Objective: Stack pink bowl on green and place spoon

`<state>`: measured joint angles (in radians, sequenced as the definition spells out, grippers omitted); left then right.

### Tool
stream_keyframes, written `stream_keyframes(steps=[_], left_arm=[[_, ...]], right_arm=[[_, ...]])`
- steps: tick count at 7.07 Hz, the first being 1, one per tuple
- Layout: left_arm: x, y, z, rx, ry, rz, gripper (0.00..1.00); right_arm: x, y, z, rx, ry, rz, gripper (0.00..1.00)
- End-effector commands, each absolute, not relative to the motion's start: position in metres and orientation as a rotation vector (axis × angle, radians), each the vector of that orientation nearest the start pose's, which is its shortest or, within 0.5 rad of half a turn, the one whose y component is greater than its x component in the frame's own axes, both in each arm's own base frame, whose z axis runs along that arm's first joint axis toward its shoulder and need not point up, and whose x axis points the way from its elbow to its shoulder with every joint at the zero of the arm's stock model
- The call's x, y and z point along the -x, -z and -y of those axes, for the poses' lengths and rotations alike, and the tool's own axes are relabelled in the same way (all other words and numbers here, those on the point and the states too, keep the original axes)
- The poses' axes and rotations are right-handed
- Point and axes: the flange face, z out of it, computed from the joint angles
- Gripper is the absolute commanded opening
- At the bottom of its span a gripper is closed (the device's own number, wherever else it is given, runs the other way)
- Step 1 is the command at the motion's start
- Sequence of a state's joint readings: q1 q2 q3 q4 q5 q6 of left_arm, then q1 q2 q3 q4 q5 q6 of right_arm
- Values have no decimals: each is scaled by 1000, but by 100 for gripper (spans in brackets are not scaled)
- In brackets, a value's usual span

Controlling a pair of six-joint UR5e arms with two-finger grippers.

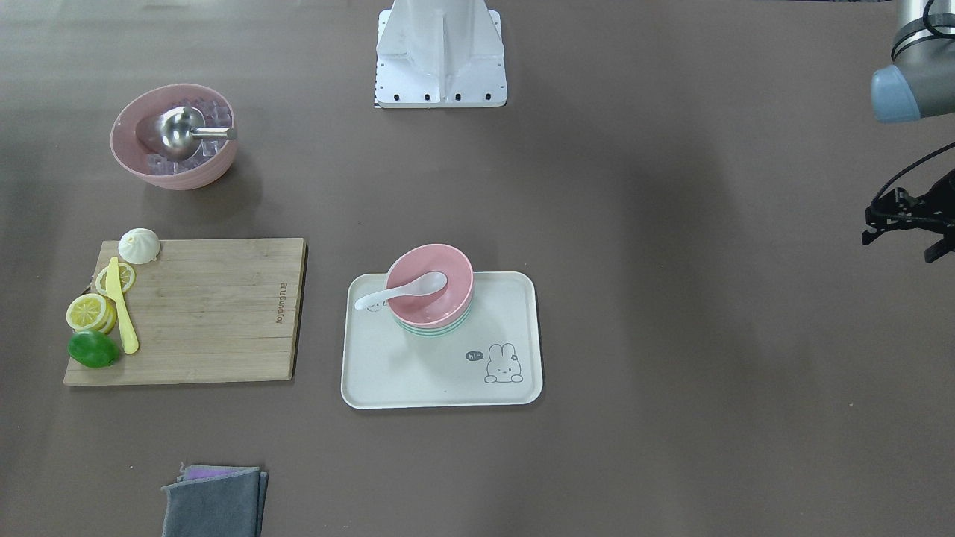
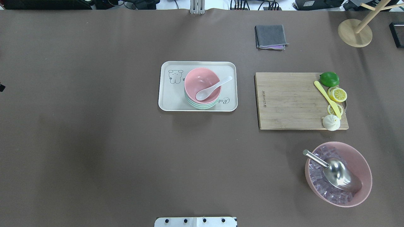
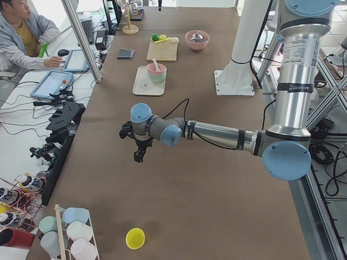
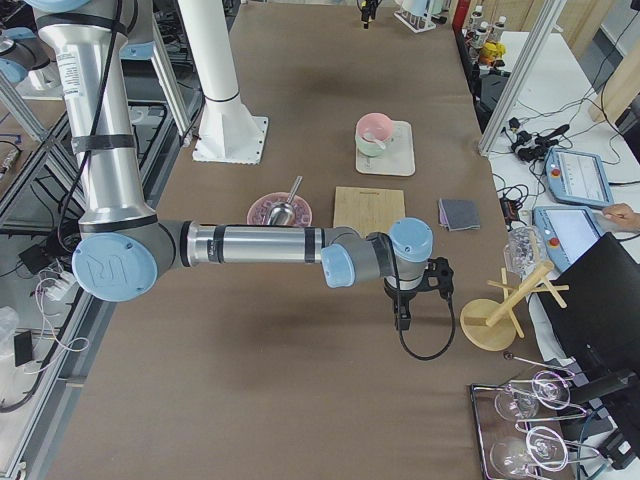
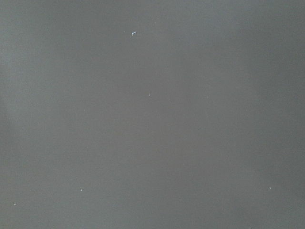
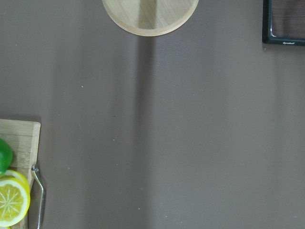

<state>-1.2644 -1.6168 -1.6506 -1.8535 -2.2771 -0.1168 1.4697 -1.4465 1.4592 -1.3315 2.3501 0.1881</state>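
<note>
The pink bowl sits nested on the green bowl on the white tray at mid-table. The white spoon lies in the pink bowl, its handle over the rim. It also shows in the front view. My left gripper hangs over bare table far from the tray, cut by the frame edge; it is open. My right gripper shows in the right side view, near a wooden stand, and at the top edge of the left side view; it is open.
A wooden cutting board holds a lime, lemon slices, a yellow knife and a white bun. A large pink bowl holds ice cubes and a metal scoop. A grey cloth and a wooden stand are at the far side.
</note>
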Motion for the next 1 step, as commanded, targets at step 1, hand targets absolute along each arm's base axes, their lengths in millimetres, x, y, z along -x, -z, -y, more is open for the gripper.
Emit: stream_keyframes(steps=[1], left_arm=[[-94,-559,525,-253,-328,-763,98]], right_arm=[[-6,-620,563,-129,16,802,100]])
